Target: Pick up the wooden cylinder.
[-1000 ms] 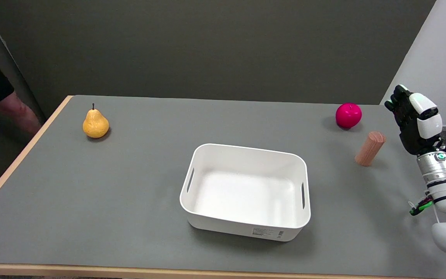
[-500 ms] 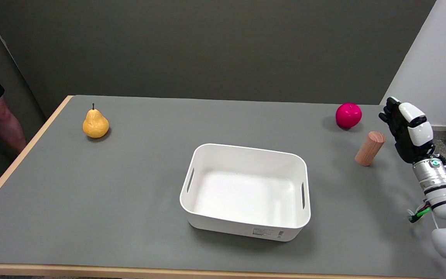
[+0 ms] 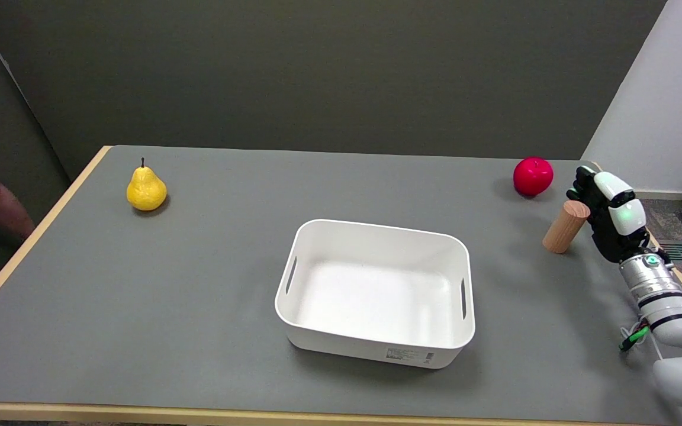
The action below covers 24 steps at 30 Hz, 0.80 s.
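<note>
Right hand (image 3: 607, 216) level with fingers apart and holding nothing, wooden cylinder (image 3: 565, 227) standing just beside its left, nearly touching, red apple (image 3: 533, 176) beyond it, white bin (image 3: 376, 349) well left

cylinder (image 3: 565, 227) between bin (image 3: 376, 331) and hand (image 3: 608, 213)

A grey-topped table with a light wooden edge (image 3: 33, 236) is set before a dark olive-grey wall (image 3: 317, 71); right of the table, a white wall (image 3: 666, 118) and grey carpeted floor (image 3: 681, 216) are seen.
</note>
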Motion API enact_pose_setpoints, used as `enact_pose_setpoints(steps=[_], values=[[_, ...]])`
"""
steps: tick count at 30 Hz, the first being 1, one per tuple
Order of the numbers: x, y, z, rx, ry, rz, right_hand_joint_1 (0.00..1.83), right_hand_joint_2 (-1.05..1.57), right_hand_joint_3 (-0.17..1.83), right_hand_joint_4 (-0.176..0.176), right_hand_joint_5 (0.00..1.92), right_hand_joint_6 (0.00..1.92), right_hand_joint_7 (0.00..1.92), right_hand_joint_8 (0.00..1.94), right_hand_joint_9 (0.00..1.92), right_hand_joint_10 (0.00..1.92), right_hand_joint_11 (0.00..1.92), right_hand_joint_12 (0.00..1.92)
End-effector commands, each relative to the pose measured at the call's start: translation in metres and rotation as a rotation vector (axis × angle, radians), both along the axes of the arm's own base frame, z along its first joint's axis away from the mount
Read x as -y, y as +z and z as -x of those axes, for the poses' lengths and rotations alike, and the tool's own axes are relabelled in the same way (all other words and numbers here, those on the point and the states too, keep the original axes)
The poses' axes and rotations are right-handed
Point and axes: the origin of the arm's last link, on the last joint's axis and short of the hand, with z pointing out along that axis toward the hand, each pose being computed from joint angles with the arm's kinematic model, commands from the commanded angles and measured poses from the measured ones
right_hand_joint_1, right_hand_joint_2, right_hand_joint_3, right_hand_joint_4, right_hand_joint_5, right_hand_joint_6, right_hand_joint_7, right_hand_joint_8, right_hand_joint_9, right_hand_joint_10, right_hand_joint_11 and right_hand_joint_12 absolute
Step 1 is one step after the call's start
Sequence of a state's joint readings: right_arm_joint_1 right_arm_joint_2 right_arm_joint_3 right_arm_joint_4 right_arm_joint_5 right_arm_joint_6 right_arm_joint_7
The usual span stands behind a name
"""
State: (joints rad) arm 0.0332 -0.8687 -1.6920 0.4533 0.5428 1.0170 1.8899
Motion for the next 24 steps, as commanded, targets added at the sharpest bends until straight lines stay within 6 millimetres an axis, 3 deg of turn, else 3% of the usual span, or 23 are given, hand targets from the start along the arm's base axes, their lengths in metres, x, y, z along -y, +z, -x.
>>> enact_pose_setpoints(steps=[1, 4, 6, 24], values=[[-0.0026, -0.0093, 0.0172, 0.025, -0.054, -0.010, 0.16, 0.73, 0.77, -0.093, 0.08, 0.31, 0.01, 0.25, 0.00, 0.31, 0.00, 0.61], [-0.0020, -0.0113, 0.0172, 0.022, -0.052, -0.020, 0.17, 0.72, 0.77, -0.093, 0.08, 0.31, 0.01, 0.25, 0.00, 0.32, 0.00, 0.61], [-0.0007, -0.0126, 0.0163, 0.022, -0.047, -0.025, 0.18, 0.63, 0.93, -0.093, 0.06, 0.37, 0.05, 0.18, 0.00, 0.31, 0.00, 0.66], [0.0017, -0.0187, 0.0214, 0.020, -0.072, -0.049, 0.20, 0.62, 0.93, -0.093, 0.07, 0.37, 0.05, 0.18, 0.00, 0.32, 0.00, 0.67]])
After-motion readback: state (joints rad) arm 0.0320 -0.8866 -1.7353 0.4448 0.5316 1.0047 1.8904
